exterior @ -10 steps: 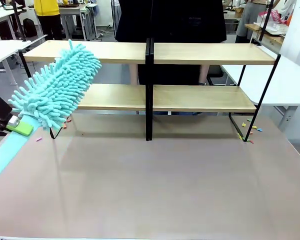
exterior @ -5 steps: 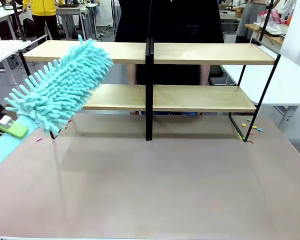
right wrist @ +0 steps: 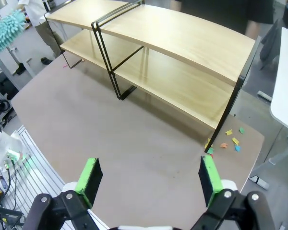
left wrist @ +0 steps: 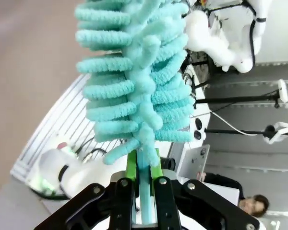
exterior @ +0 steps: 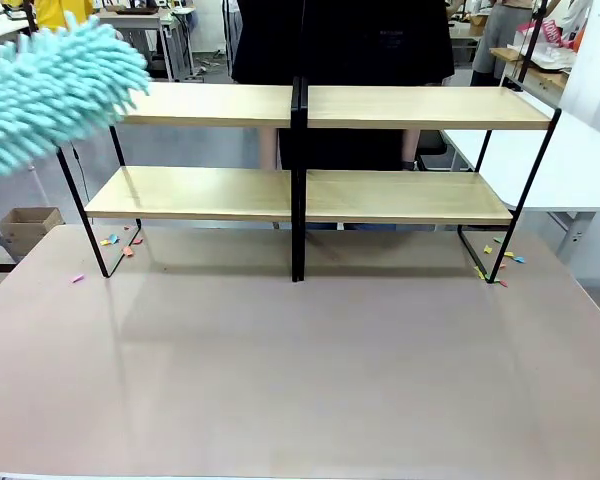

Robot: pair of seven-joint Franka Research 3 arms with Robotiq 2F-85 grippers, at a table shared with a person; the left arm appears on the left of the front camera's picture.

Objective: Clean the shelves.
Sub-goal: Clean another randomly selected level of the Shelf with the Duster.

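Clamped between the pressed-together green pads of the left gripper [left wrist: 139,184], the slim turquoise handle of a fluffy turquoise chenille duster [exterior: 50,95] is being held, its shaggy head raised in the front view at the far left, level with the top left board. The wide two-tier rack of light-wood boards on a thin black frame [exterior: 300,150] is being left standing across the far half of the beige tabletop [exterior: 300,370], and scraps of coloured paper [exterior: 120,245] are lying by its feet at both ends. The right gripper [right wrist: 149,179] is being kept spread wide and empty above the near table, well apart from the rack. For a clean pass, the duster head is probably best being laid flat on the upper left board and drawn along its length, with the central black uprights being cleared, not struck.
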